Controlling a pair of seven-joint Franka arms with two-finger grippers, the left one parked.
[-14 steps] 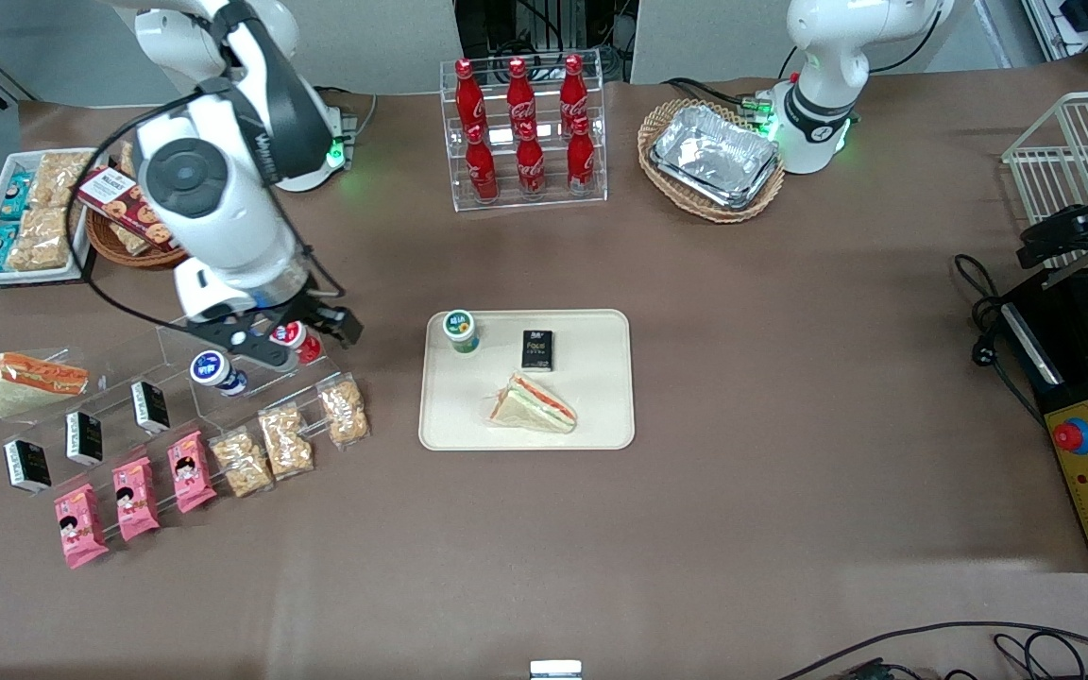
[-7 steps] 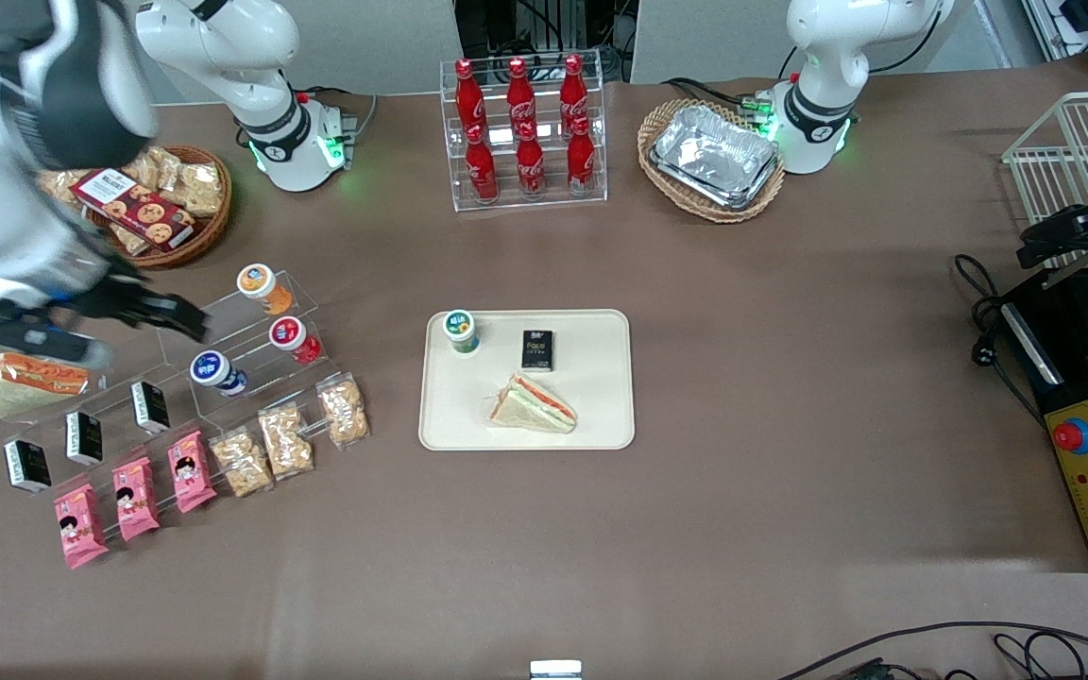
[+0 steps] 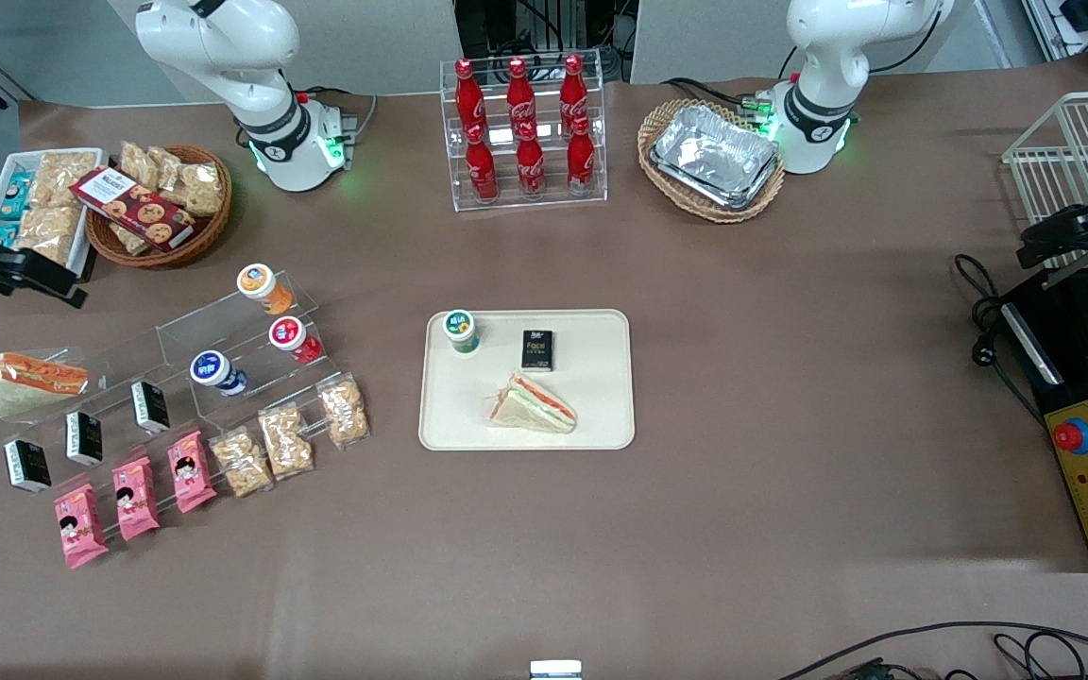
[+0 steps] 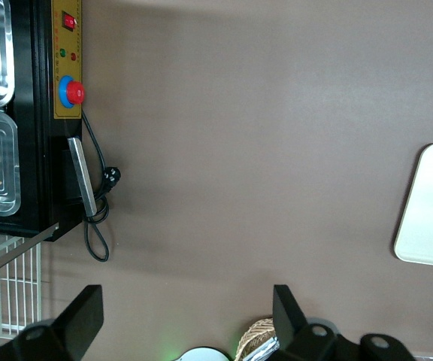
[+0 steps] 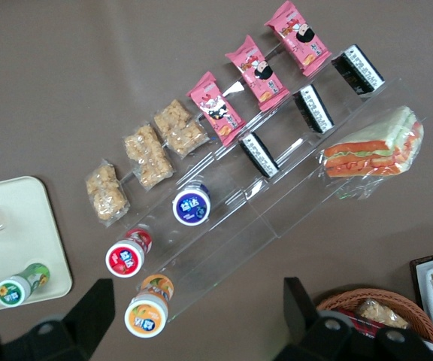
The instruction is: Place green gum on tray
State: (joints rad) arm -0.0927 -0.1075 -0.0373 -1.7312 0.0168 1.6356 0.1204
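Observation:
The green gum (image 3: 460,331) stands upright on the cream tray (image 3: 591,416), in the corner nearest the working arm's end and farthest from the front camera. The right wrist view shows the same bottle (image 5: 17,286) on the tray (image 5: 21,226). My gripper (image 3: 26,274) hangs high at the working arm's end of the table, next to the white snack bin, far from the tray. It is open (image 5: 196,295), its fingers wide apart with nothing between them.
A wrapped sandwich (image 3: 535,403) and a black box (image 3: 537,349) share the tray. A clear stepped rack (image 3: 223,331) holds orange-lidded (image 3: 259,282), red-lidded (image 3: 289,334) and blue-lidded (image 3: 211,368) bottles, with snack packets nearer the camera. A wicker basket (image 3: 161,250) and snack bin (image 3: 10,212) sit near my gripper.
My arm has swung away from the clear rack toward the working arm's end of the table, uncovering the bottles. The green gum has stayed put on the tray.

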